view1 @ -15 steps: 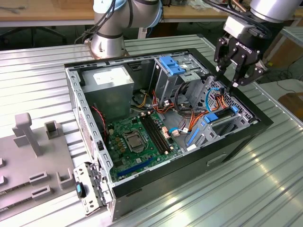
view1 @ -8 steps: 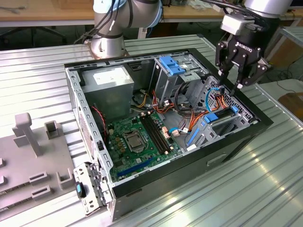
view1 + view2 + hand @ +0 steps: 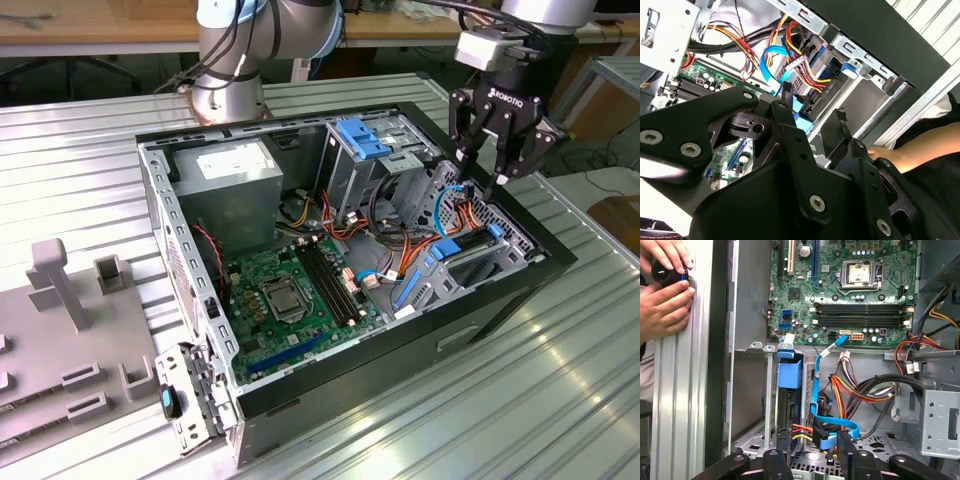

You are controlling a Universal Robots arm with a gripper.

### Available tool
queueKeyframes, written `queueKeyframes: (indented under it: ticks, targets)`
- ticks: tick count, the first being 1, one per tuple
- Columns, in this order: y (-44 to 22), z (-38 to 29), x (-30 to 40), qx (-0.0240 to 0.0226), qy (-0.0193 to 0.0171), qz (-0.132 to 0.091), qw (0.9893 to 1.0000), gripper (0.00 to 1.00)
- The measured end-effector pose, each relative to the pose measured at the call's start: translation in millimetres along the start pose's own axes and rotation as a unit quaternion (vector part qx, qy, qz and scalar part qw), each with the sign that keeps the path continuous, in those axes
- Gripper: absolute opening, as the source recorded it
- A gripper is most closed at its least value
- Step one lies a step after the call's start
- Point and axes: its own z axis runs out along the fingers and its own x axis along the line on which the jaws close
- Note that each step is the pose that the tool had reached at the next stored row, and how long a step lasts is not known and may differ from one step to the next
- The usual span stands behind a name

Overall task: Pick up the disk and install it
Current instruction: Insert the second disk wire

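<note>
The disk (image 3: 478, 250) lies inside the drive cage at the open computer case's end on the exterior view's right, with blue rails along its edges. In the first wrist view the disk (image 3: 789, 376) stands in its slot, one blue rail end facing the camera. My gripper (image 3: 490, 168) hangs just above that end of the case, open and holding nothing. In both wrist views the black fingers (image 3: 783, 440) are spread over the cage, with a blue data cable (image 3: 820, 405) and its plugs below the gap. In the second wrist view the gripper (image 3: 812, 112) points down at the cables.
A grey power-supply box (image 3: 235, 185), the green motherboard (image 3: 295, 290) and a blue latch (image 3: 362, 138) fill the case. Orange, red and yellow wires (image 3: 855, 390) crowd the cage. A person's hands (image 3: 665, 290) hold a black object beside the case. A grey fixture plate (image 3: 60, 330) lies on the exterior view's left.
</note>
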Motion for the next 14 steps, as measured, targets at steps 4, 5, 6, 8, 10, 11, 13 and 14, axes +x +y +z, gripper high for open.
queueKeyframes:
  ticks: [4, 5, 6, 8, 10, 11, 13, 14]
  targets:
    - [0.0, 1.9, -0.6, 0.0000, 0.0002, 0.000, 1.0000, 0.48]
    - [0.0, 2.6, -0.7, 0.0000, 0.0001, 0.000, 1.0000, 0.35]
    - [0.1, 4.2, -1.1, 0.0002, 0.0002, 0.000, 1.0000, 0.17]
    - [0.1, 4.2, -1.1, 0.0003, 0.0002, 0.000, 1.0000, 0.17]
    - [0.0, 4.2, -1.1, 0.0003, 0.0002, 0.000, 1.0000, 0.18]
    - [0.0, 4.2, -1.1, 0.0004, 0.0002, 0.000, 1.0000, 0.24]
    - [0.1, 4.3, -1.1, 0.0004, 0.0002, 0.000, 1.0000, 0.36]
    - [0.0, 4.8, -1.5, 0.0004, 0.0001, 0.000, 1.0000, 0.36]
